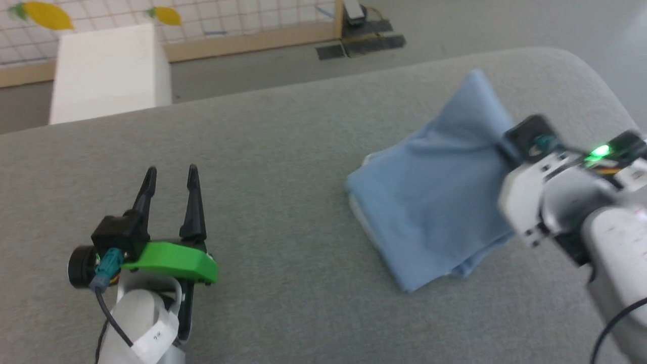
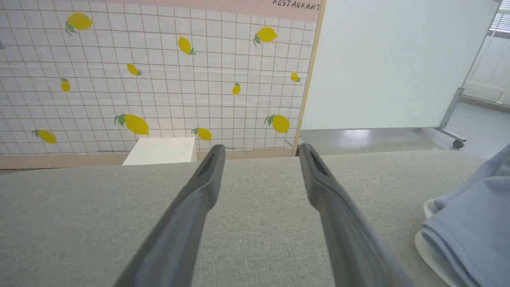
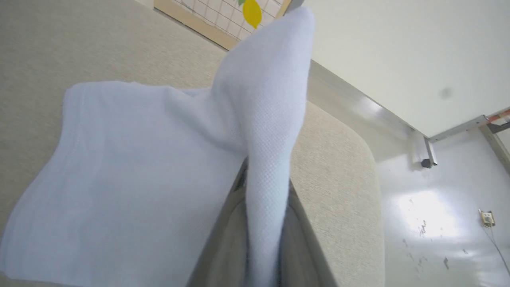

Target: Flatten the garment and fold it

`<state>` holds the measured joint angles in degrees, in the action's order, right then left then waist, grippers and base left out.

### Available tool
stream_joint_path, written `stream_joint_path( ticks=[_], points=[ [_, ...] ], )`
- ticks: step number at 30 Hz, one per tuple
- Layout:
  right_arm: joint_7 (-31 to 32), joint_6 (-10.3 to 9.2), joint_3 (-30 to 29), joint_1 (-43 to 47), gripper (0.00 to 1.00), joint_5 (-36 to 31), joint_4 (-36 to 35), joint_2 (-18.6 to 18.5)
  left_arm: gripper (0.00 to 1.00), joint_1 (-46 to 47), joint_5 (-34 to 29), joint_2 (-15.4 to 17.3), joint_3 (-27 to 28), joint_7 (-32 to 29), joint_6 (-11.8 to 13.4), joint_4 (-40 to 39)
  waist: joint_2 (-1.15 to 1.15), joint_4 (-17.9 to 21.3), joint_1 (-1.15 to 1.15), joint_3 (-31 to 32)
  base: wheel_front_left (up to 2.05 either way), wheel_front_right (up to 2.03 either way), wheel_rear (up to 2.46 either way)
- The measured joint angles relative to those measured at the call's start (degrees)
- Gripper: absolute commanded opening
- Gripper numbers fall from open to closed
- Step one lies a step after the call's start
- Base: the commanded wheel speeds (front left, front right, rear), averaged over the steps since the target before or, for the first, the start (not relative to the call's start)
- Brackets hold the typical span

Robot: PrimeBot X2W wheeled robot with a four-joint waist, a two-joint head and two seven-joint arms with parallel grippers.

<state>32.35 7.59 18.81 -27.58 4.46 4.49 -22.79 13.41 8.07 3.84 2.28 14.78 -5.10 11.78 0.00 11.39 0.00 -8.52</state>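
Counted in the head view were one garment (image 1: 434,202), centre right; one white box (image 1: 108,71), upper left; two lemon prints (image 1: 43,15), top left; two grippers: left gripper (image 1: 172,171), lower left; right gripper (image 3: 265,191).

This looks like a robot test room dressed as a set. A printed backdrop (image 2: 159,79) of white tiles and lemons, lettered "RESTAURANT" (image 2: 296,5), stands in a wooden frame (image 2: 308,75) beside a white partition board (image 2: 390,63) on a castered stand (image 2: 458,144). The smooth grey floor (image 1: 455,25) bears black tape patches (image 1: 361,46), and the worktop (image 1: 278,177) is covered in grey fabric.
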Motion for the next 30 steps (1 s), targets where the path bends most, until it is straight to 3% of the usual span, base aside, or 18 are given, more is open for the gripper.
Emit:
stream_joint_path(
  ticks=[4, 12, 22, 30],
  points=[
    [-0.6, -0.01, -2.1, -3.4, 0.00, 0.0, 4.1, -5.0, 1.00, 2.1, -0.5, 0.9, -0.6, 0.0, -0.4, -1.0, 0.00, 2.4, 0.00, -3.0, 0.00, 0.00, 0.00],
    [-7.2, 0.00, -9.9, -8.8, 0.00, -3.3, 15.6, -10.0, 1.00, 6.1, -2.5, 3.5, -1.7, -0.2, -0.5, -2.6, 0.00, 6.0, 0.00, -10.2, 0.00, 0.00, 0.00],
    [-17.5, 0.01, -23.8, -14.1, 0.00, -11.9, 26.8, -8.2, 1.00, 8.9, -3.2, 5.3, -3.2, -2.2, -0.9, -5.5, 0.00, 7.3, 0.01, -19.0, 0.00, 0.00, 0.00],
    [-22.0, 0.00, -29.9, -17.2, 0.00, -17.3, 31.0, -5.7, 1.00, 9.5, -3.2, 5.4, -4.1, -2.6, -0.9, -6.2, 0.00, 5.1, 0.01, -22.4, 0.00, 0.00, 0.00]
  ],
)
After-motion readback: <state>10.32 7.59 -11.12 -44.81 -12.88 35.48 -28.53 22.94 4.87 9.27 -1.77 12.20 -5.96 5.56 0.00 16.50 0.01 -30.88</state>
